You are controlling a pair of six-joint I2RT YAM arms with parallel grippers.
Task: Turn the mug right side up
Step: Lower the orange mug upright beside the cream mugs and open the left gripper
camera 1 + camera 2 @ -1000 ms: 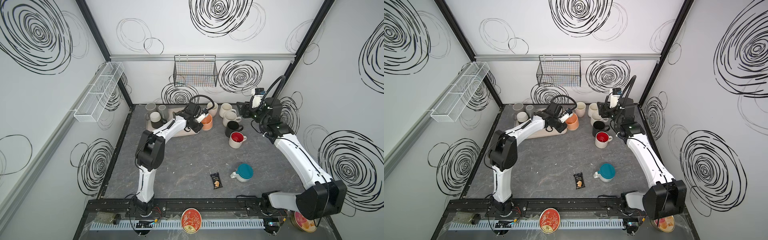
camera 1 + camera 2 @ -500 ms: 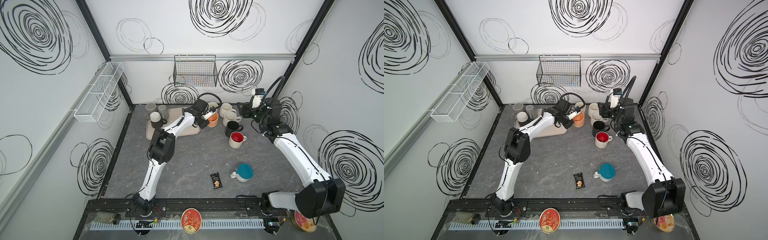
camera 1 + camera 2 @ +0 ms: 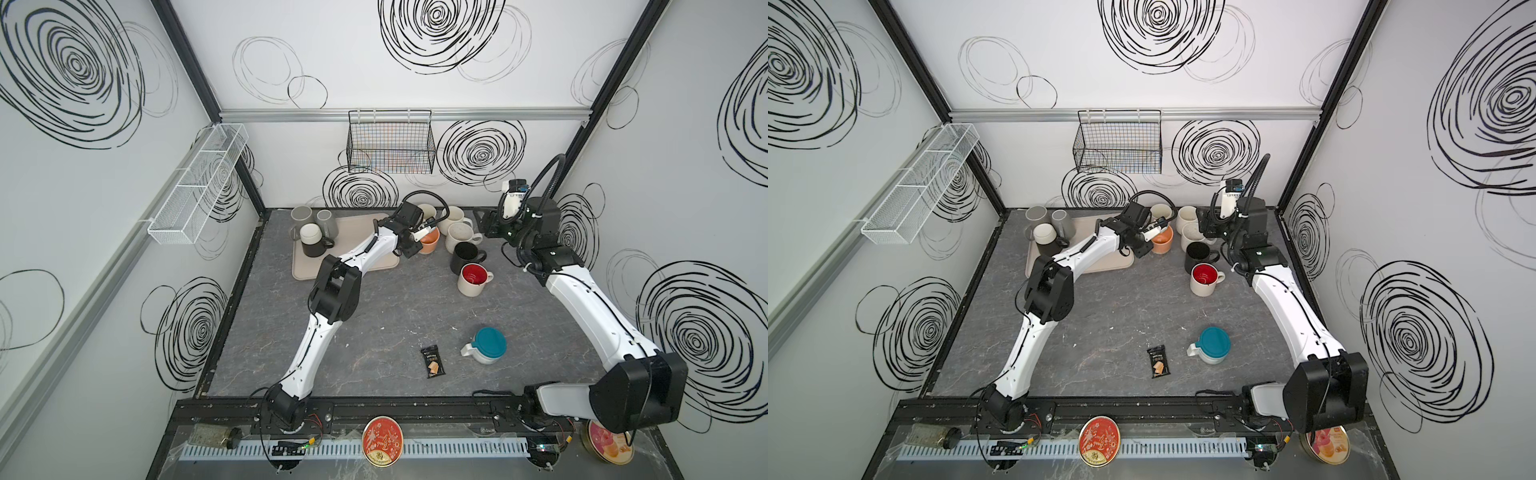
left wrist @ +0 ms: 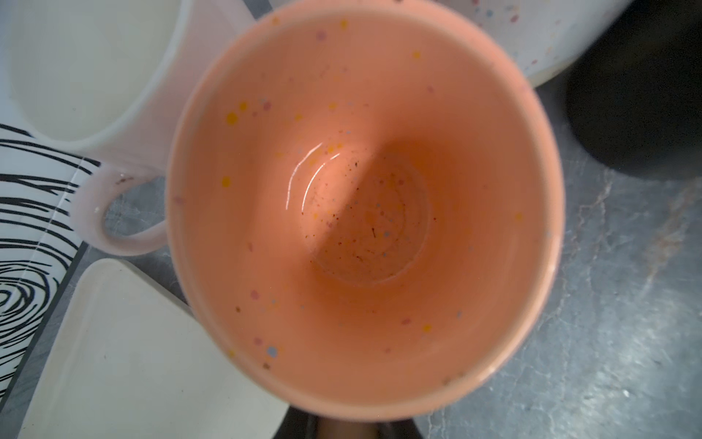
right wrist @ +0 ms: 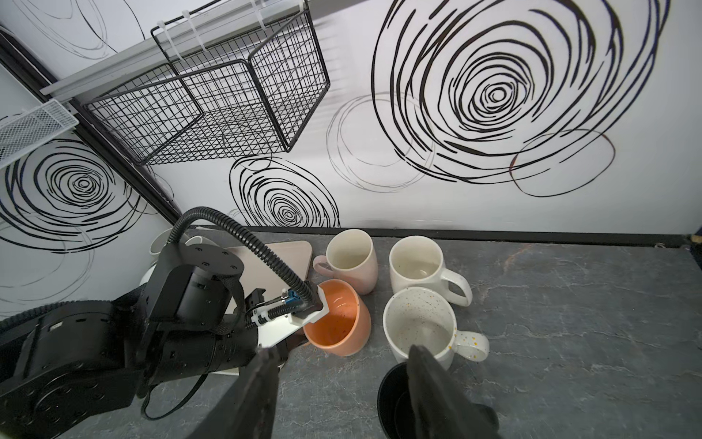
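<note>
The mug (image 3: 430, 241) (image 3: 1163, 240) is peach-orange with coloured speckles and stands mouth up at the back of the table, leaning slightly. Its hollow inside fills the left wrist view (image 4: 361, 213). My left gripper (image 3: 409, 246) (image 3: 1144, 246) (image 5: 292, 344) is shut on the mug at its near side; only the jaw bases (image 4: 347, 428) show under the rim. My right gripper (image 3: 484, 224) (image 5: 343, 351) hangs open at the back right, above a black mug (image 5: 395, 395), holding nothing.
A pink mug (image 5: 351, 262), a white mug (image 5: 418, 266) and a speckled white mug (image 5: 418, 327) crowd the orange mug. A red-lined mug (image 3: 473, 278), a teal-topped mug (image 3: 486, 345) and a snack packet (image 3: 432, 361) lie nearer. A beige tray (image 3: 345, 266) carries grey mugs.
My left arm has carried the orange mug to the right, off the tray's edge and in among the other mugs. The right arm has stayed still.
</note>
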